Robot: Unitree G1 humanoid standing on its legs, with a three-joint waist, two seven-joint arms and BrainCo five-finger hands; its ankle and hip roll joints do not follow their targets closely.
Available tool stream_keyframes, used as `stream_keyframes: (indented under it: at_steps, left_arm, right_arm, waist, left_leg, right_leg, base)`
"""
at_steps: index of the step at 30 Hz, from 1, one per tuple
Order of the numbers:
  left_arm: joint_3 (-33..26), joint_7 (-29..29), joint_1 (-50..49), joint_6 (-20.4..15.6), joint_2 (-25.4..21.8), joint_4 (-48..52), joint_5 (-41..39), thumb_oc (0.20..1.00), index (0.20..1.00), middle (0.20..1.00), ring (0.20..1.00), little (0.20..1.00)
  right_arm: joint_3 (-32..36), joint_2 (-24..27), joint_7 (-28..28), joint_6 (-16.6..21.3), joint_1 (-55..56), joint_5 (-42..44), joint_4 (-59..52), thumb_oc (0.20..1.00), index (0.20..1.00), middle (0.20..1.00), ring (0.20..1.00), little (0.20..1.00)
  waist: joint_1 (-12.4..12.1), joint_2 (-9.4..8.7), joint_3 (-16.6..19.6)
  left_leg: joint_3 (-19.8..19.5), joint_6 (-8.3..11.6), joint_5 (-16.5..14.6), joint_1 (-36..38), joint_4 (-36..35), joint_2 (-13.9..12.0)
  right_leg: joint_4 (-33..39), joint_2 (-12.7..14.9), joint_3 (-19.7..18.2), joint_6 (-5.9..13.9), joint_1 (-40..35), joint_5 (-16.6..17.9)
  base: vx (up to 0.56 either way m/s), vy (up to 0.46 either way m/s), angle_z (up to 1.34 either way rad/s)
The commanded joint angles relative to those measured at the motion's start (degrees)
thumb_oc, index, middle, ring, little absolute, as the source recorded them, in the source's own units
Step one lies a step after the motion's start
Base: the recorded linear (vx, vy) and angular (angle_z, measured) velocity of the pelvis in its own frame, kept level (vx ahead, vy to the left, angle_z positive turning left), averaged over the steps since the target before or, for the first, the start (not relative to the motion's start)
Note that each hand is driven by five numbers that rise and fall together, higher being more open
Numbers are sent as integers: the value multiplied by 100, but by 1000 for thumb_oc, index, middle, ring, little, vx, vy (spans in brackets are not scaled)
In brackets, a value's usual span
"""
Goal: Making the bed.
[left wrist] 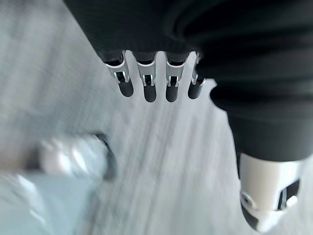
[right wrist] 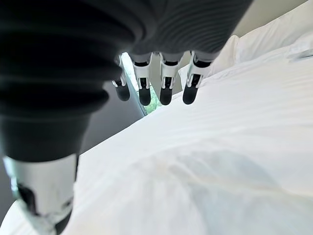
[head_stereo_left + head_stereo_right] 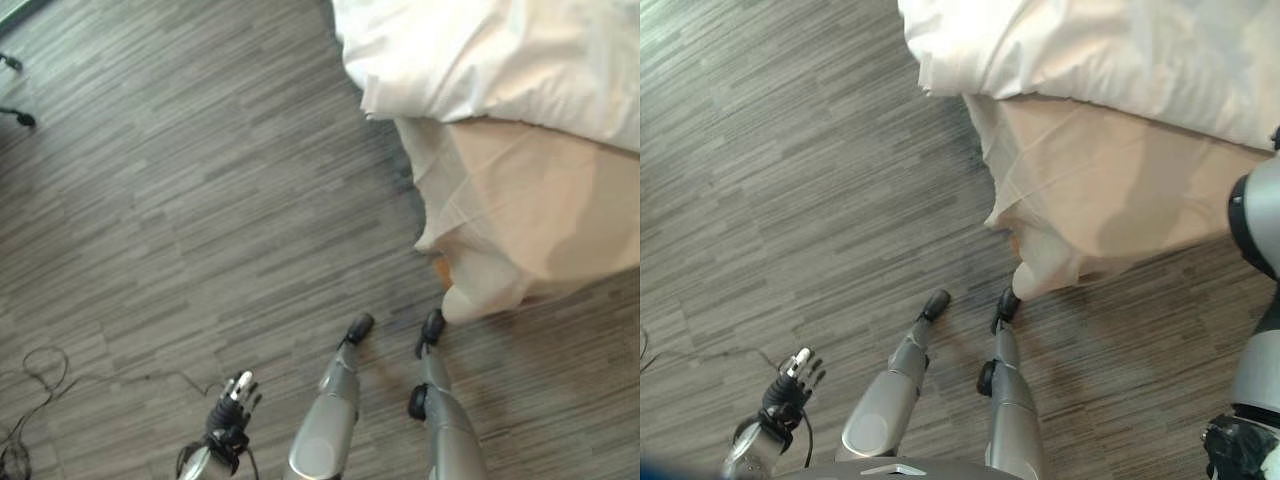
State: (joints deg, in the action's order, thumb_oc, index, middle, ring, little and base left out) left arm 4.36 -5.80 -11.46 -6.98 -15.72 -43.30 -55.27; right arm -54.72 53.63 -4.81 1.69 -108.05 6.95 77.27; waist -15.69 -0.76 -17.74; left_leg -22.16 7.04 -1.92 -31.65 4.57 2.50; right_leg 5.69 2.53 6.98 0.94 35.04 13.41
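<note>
The bed's corner fills the upper right, with a white duvet (image 3: 500, 60) lying on top and a beige sheet (image 3: 520, 210) hanging loose down the corner to the floor. My left hand (image 3: 232, 408) hangs low over the floor, well left of the bed. Its fingers (image 1: 149, 83) are relaxed and hold nothing. In the right wrist view my right hand (image 2: 164, 81) hovers above the rumpled white duvet (image 2: 220, 147), fingers loose and apart from the cloth. White pillows (image 2: 274, 34) lie at the far end of the bed.
Grey wood-grain floor (image 3: 180, 200) spreads to the left of the bed. Two small dark feet of some stand (image 3: 18, 116) show at the far left edge. A grey wall and a slice of window (image 2: 131, 68) lie beyond the bed.
</note>
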Motion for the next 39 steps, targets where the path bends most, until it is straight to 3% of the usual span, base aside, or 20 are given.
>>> stream_keyframes:
  at_steps: [1, 6, 16, 17, 18, 35, 39]
  left_arm:
    - [-37, 211, 338, -148, -368, 171, 371, 1000, 1000, 1000, 1000, 1000]
    - [-65, 480, 807, -254, -72, -429, 213, 1000, 1000, 1000, 1000, 1000]
    - [-131, 708, 1081, -439, -3, -507, 85, 1000, 1000, 1000, 1000, 1000]
    - [-168, 724, 1107, -475, -11, -506, 62, 1000, 1000, 1000, 1000, 1000]
    - [-167, 726, 1115, -490, 0, -474, 46, 1000, 1000, 1000, 1000, 1000]
    - [-190, 820, 1138, -594, 35, -479, -63, 1000, 1000, 1000, 1000, 1000]
    - [-188, 928, 1290, -667, 174, -605, -207, 1000, 1000, 1000, 1000, 1000]
  right_arm:
    - [-1047, 315, -285, 82, -1018, 319, 98, 1000, 1000, 1000, 1000, 1000]
    - [-1202, 382, -384, 65, -1505, 1041, 279, 1000, 1000, 1000, 1000, 1000]
    - [-1323, 432, -297, 212, -1754, 1782, 80, 1000, 1000, 1000, 1000, 1000]
    - [-1361, 412, -278, 197, -1753, 1770, 85, 664, 664, 664, 664, 664]
    - [-1401, 405, -283, 195, -1765, 1744, 97, 200, 200, 200, 200, 200]
    - [-1586, 578, -464, 235, -1869, 1685, 76, 200, 200, 200, 200, 200]
    - [-437, 813, -1017, 718, -801, 2181, -1050, 200, 200, 200, 200, 200]
  waist:
    - [42, 109, -51]
    - [16, 63, -205]
    - [45, 8, -427]
    - [40, -3, -444]
    - [39, -8, -451]
    - [70, 13, -627]
    - [151, 39, -733]
  left_leg:
    - [298, 72, 1505, -270, -957, -15]
    - [374, 129, 1562, -819, -957, -56]
    - [496, 157, 1575, -1181, -957, -22]
    - [497, 154, 1570, -1189, -957, -10]
    - [505, 156, 1565, -1193, -957, -3]
    - [541, 133, 1536, -1204, -957, 24]
    - [623, 74, 1501, -1037, -950, -1]
  right_leg:
    - [-972, -183, -368, 526, 215, -648]
    - [-1271, -204, -406, 548, 1009, -722]
    - [-1356, -156, -487, 580, 1483, -709]
    - [-1351, -149, -498, 579, 1498, -699]
    - [-1341, -136, -507, 582, 1508, -687]
    - [-1408, -23, -606, 583, 1592, -715]
    - [-1500, -3, -656, 580, 1499, -780]
  base:
    - [21, -37, -14]
    - [19, -38, -10]
    - [0, 0, 0]
    - [-5, 8, -5]
    - [-4, 9, -9]
    - [0, 3, -1]
    - [15, 66, 0]
